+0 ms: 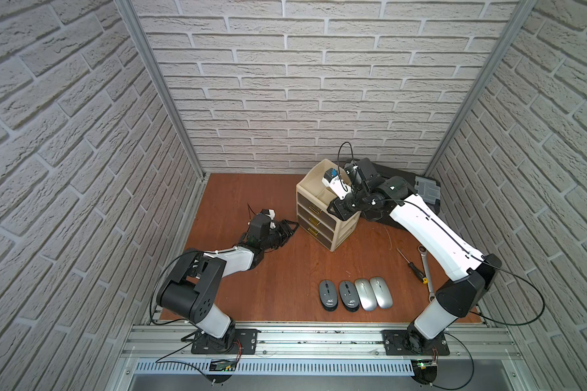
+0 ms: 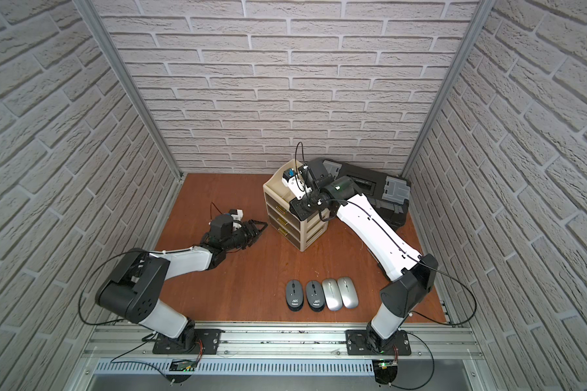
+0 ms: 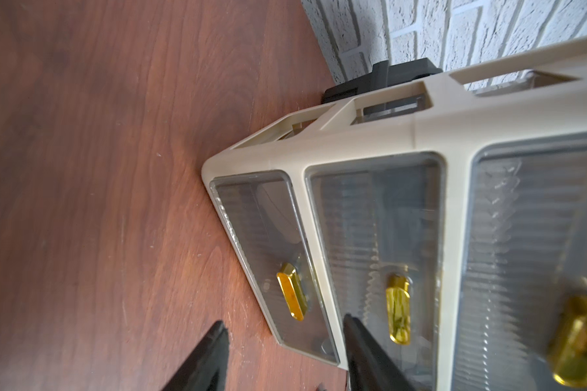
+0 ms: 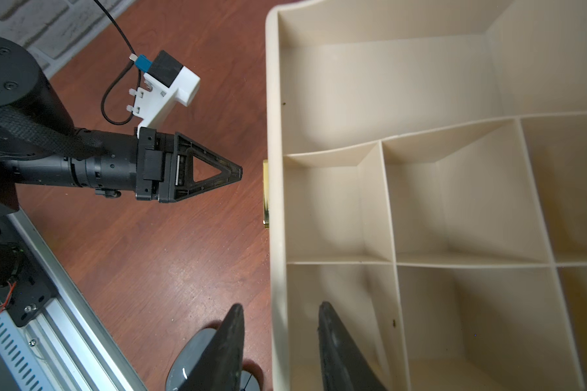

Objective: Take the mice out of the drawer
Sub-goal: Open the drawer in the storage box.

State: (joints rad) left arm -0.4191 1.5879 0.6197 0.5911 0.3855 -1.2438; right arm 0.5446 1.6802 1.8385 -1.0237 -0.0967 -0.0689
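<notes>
Four out: dark grey oval mice (image 1: 328,294), slim silver mice (image 1: 365,294), front edge of brown tabletop (image 1: 278,270).
Left claw (image 3: 283,321): parted; I frame lowest gold drawer handle (image 3: 292,291) to pull.
Right claw (image 4: 280,305): parted astride beige plastic cabinet (image 4: 273,84), likely bracing.

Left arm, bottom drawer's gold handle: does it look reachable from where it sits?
Probably yes. The left gripper is open and points at the drawer fronts. In the left wrist view, the bottom drawer's gold handle lines up between its jaws, with nothing lying in between.
</notes>
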